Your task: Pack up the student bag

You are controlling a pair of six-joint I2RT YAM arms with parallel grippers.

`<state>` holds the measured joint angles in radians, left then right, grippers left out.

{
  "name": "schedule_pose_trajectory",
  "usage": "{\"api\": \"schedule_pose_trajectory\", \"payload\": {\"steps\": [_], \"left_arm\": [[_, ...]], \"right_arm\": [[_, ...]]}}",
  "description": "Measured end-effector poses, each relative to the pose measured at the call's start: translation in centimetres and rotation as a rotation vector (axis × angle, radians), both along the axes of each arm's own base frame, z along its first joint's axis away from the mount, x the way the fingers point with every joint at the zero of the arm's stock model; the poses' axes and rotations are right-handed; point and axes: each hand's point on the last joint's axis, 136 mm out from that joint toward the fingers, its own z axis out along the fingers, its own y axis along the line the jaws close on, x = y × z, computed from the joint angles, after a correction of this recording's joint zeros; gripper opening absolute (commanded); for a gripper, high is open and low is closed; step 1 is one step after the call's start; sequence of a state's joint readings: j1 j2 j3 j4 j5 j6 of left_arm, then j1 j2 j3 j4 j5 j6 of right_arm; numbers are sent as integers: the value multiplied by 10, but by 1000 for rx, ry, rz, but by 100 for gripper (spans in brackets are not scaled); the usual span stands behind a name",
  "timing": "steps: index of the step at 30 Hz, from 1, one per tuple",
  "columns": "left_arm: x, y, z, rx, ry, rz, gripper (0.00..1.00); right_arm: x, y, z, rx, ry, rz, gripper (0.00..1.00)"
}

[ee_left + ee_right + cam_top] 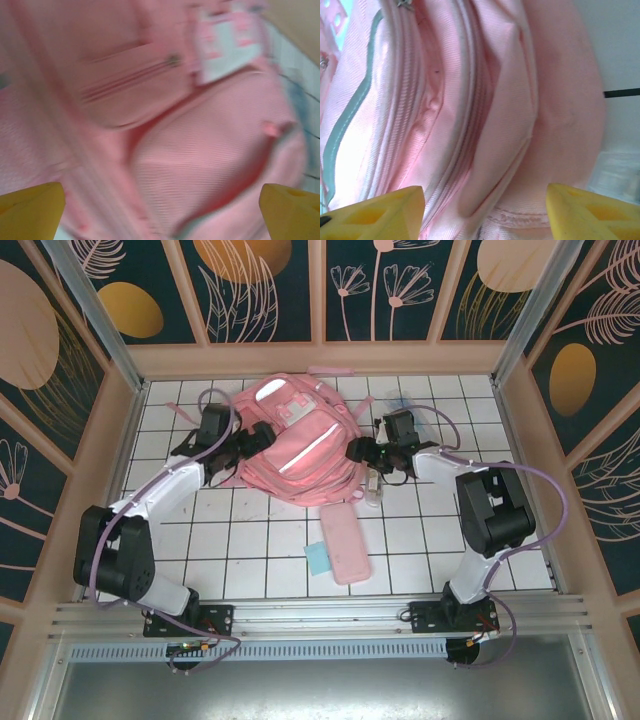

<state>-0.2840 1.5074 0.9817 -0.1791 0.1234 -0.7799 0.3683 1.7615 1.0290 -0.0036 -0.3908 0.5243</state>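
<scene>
Left wrist view: student bag [200, 165] smeared by blur, label patch [227, 45] unreadable. Right wrist view: bag runs past three edges; yellow fingertips [375, 215] cut by bottom edge. Top view: clear item [372, 485] beside right claw [357, 450] too small to identify; blue sheet [317, 559] partly under pink case [345, 545].

Student bag [300, 445] on the worktop [250, 540], flanked by left gripper [252, 443] and right gripper [356, 450]. Flat case [343, 545] lies just before it.
</scene>
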Motion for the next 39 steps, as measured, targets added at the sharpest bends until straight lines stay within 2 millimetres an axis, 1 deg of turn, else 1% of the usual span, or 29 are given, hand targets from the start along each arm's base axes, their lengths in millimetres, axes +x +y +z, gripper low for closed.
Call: {"api": "schedule_pose_trajectory", "payload": {"steps": [2,4,5,9,12,13,15,17,19,20,22,24,26,27,29,30,32,33,36,38,39], "left_arm": [[-12,12,-29,12,66,57,98],[-17,15,-44,7,100,89,99],[-17,16,-50,3,106,105,99],[-2,18,-66,-4,100,158,99],[17,17,-82,2,97,185,98],[26,17,-86,7,93,194,99],[47,19,-86,16,74,212,98],[71,24,-79,32,36,230,98],[93,31,-70,48,-5,241,99],[100,34,-67,57,-20,244,99],[110,41,-58,80,-51,242,98],[115,42,-52,104,-70,223,99],[115,42,-50,128,-74,199,99],[115,43,-50,142,-71,189,98],[115,46,-51,169,-61,168,98],[117,47,-52,182,-54,160,99],[122,50,-55,205,-44,149,99],[126,53,-57,216,-39,148,99],[138,61,-66,235,-20,147,99],[143,64,-72,242,-8,148,99],[145,66,-74,244,-3,148,99]], "right_arm": [[1,3,-1,17,1,3,49],[0,6,-5,28,15,2,45],[0,8,-7,33,22,3,45],[-8,24,-10,55,36,25,41],[-18,46,-7,89,41,68,40],[-21,54,-6,99,45,81,39],[-26,68,-6,116,55,104,39],[-31,85,-5,131,60,131,39],[-39,107,-1,151,64,176,39],[-44,117,1,160,66,201,39],[-60,142,10,195,68,279,40],[-78,163,20,229,70,363,42],[-91,176,29,246,62,436,45],[-95,178,33,242,50,465,46],[-94,174,39,214,22,490,47],[-91,167,43,191,5,493,47],[-77,148,53,143,-40,474,48],[-67,136,59,120,-66,456,49],[-27,91,76,54,-153,365,49],[0,57,76,13,-180,280,50],[11,41,72,-3,-177,239,49]]}}
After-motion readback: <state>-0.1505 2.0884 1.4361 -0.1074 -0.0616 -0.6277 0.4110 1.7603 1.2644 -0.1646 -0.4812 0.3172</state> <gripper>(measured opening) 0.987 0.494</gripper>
